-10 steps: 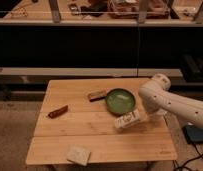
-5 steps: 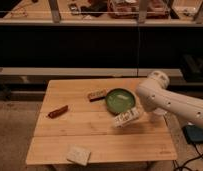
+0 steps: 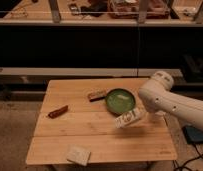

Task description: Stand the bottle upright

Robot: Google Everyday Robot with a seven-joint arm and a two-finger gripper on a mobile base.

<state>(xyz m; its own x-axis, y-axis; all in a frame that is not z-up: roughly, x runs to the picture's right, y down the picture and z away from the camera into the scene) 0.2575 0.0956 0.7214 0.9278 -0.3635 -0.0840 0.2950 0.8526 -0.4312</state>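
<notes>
The bottle (image 3: 128, 119) is whitish with a printed label. It lies slanted on the wooden table (image 3: 95, 135), just in front of the green bowl (image 3: 120, 100), with its right end raised a little in the picture. My gripper (image 3: 142, 114) is at the lower end of the white arm (image 3: 170, 102), right against the bottle's right end. The arm covers most of the gripper, so any contact with the bottle is hidden.
A small brown rectangular bar (image 3: 96, 95) lies left of the bowl. A reddish-brown stick (image 3: 58, 111) is near the table's left side. A square tan block (image 3: 78, 155) sits at the front edge. Dark shelving (image 3: 95, 45) runs behind the table.
The arm's upper end has shifted slightly over the table's right side. The bottle has edged a little up and to the right, still slanted.
</notes>
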